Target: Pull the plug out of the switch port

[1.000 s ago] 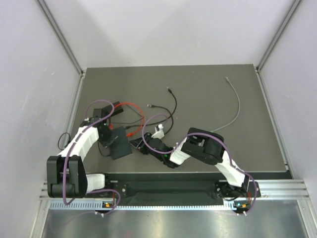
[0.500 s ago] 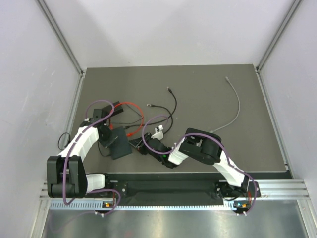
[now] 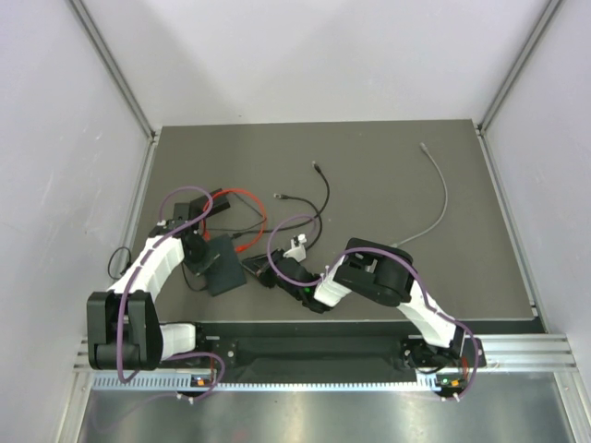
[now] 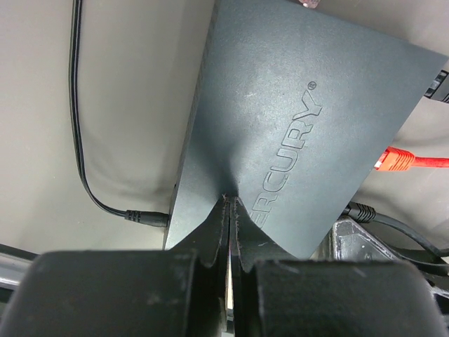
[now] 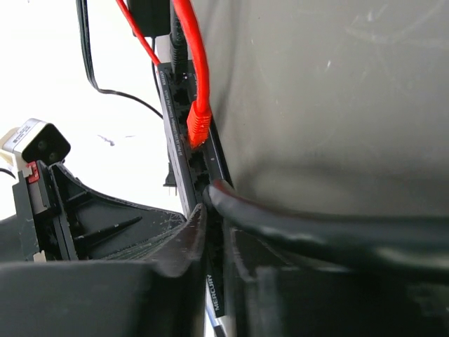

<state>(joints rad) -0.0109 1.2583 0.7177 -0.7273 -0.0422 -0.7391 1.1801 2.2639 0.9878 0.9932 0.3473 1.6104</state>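
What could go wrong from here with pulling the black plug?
The right gripper straddles the black plug, close to the red plug in a nearby port; a skewed pull might snag that one. The left gripper, shut, only presses its tips on the switch top, so the switch could slide or tip with the pull.

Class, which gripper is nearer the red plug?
Right. The right gripper is at the port edge of the switch, beside the red plug; the left gripper rests on its top, away from the ports.
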